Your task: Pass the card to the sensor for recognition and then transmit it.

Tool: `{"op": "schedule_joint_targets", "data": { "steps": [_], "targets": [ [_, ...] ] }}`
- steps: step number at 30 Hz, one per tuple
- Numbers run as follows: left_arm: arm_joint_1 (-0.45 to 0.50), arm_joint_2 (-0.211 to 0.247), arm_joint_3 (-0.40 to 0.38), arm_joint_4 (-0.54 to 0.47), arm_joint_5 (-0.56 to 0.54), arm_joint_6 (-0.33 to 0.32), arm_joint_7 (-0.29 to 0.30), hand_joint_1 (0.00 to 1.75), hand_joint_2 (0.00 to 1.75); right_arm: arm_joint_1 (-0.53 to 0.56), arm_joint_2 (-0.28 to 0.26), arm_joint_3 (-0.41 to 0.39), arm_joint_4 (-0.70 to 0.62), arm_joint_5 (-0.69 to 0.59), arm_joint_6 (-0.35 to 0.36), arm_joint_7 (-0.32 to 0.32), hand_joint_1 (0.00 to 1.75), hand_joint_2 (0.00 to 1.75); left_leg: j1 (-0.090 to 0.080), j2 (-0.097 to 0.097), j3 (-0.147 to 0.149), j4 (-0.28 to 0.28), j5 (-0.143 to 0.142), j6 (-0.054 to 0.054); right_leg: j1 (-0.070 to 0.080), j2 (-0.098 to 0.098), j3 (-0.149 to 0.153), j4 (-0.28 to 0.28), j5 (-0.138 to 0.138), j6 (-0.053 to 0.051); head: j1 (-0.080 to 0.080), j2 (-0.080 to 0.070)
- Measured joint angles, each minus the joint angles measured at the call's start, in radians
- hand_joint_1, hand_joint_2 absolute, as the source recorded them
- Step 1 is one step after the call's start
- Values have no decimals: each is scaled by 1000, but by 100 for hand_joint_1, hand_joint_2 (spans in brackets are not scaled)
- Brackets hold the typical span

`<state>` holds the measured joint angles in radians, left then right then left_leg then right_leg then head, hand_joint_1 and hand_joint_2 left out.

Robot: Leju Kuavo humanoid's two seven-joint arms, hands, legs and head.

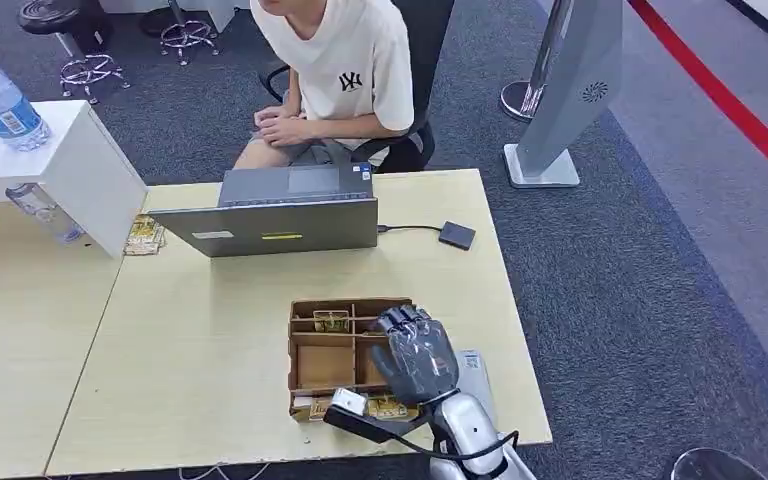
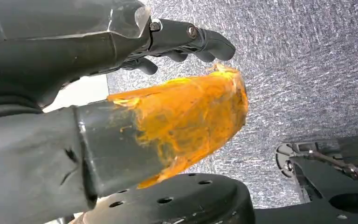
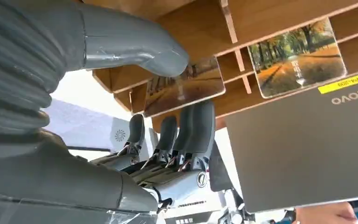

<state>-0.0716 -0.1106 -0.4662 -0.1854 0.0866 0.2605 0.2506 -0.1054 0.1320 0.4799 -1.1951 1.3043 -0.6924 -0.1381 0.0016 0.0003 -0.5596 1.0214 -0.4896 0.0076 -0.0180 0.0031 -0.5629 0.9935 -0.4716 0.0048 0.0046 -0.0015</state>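
Note:
A compartmented cardboard box [image 1: 305, 368] sits near the table's front edge, with a picture card [image 1: 331, 320] in a far compartment and another card [image 1: 392, 407] at its near edge. My right hand [image 1: 416, 354] hovers over the box's right side with fingers stretched forward. Up close, a card [image 3: 184, 86] lies in a compartment between my thumb [image 3: 135, 42] and fingers [image 3: 191, 130]; I see no firm grip on it. A second card [image 3: 298, 58] lies one compartment further. The black sensor [image 1: 457, 235] rests right of the laptop [image 1: 280, 212], joined to it by a cable. My left hand [image 2: 121, 70] hangs over carpet, holding nothing.
A person sits behind the laptop. A white stand [image 1: 60, 165] carrying a water bottle [image 1: 0, 100] occupies the table's left, with a small stack of cards [image 1: 145, 235] at its foot. A grey kiosk [image 1: 572, 90] stands on the floor to the right.

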Motion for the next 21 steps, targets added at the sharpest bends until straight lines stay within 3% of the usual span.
{"op": "schedule_joint_targets", "data": {
  "steps": [5,7,10,21],
  "targets": [
    [0,0,0,0,0,-1,0,0,0,-5,0,-1,13,3,0,4,120,175,0,0,0,0,0,0,0,0,0,0,0,0,0,0],
    [0,0,0,0,0,-1,0,0,0,-9,0,-2,17,3,0,4,148,175,0,0,0,0,0,0,0,0,0,0,0,0,0,0],
    [0,0,0,0,0,-2,0,0,0,-11,0,-2,21,4,0,4,175,175,0,0,0,0,0,0,0,0,0,0,0,0,0,0],
    [0,0,0,0,2,-2,0,0,0,-17,0,-5,22,2,-4,-2,175,175,0,0,0,0,0,0,0,0,0,0,0,0,0,0]
  ]
}}
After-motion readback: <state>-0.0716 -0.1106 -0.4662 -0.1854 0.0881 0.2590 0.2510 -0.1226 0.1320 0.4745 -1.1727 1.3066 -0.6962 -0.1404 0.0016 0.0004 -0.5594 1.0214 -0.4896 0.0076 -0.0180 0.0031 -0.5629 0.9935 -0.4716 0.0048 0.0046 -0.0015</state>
